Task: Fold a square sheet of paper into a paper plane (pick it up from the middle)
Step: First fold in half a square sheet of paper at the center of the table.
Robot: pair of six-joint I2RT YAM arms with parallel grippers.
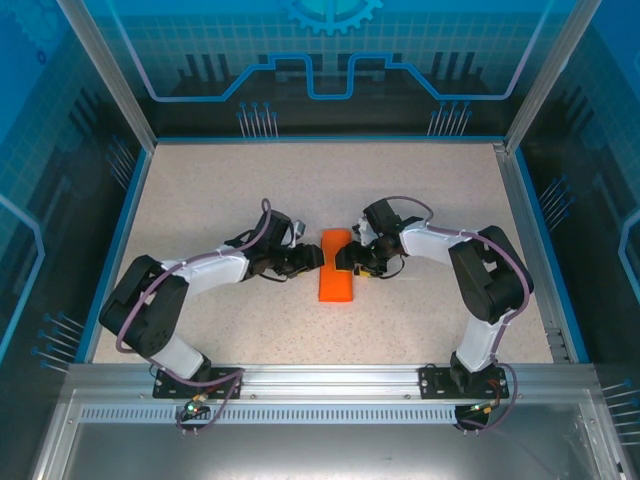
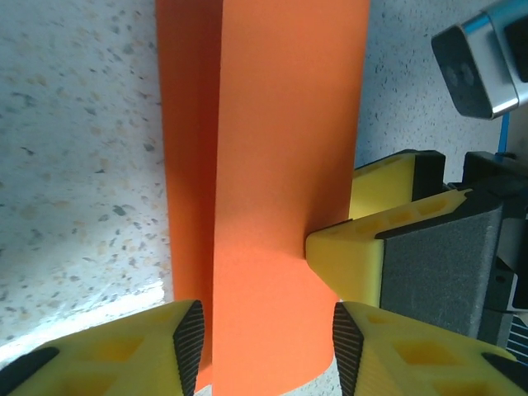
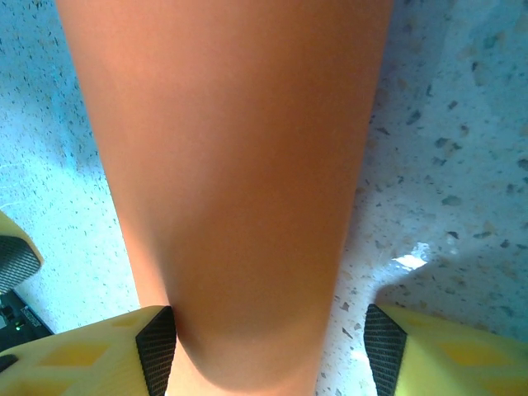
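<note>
Square sheet of paper (image 2: 280, 165) flat, straddled by left pincer (image 2: 266, 338); likewise right pincer (image 3: 271, 346)

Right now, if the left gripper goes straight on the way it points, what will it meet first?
The orange paper: it lies between the fingers of the left gripper, so the gripper would probably press into it and the table under it. Depth is unclear.

The paper (image 1: 335, 282) runs off the top and bottom edges of both wrist views and is blurred in the right one. From above, the right gripper (image 1: 350, 258) covers part of its side. Whether the left gripper (image 2: 268, 342) pinches it cannot be told.
</note>
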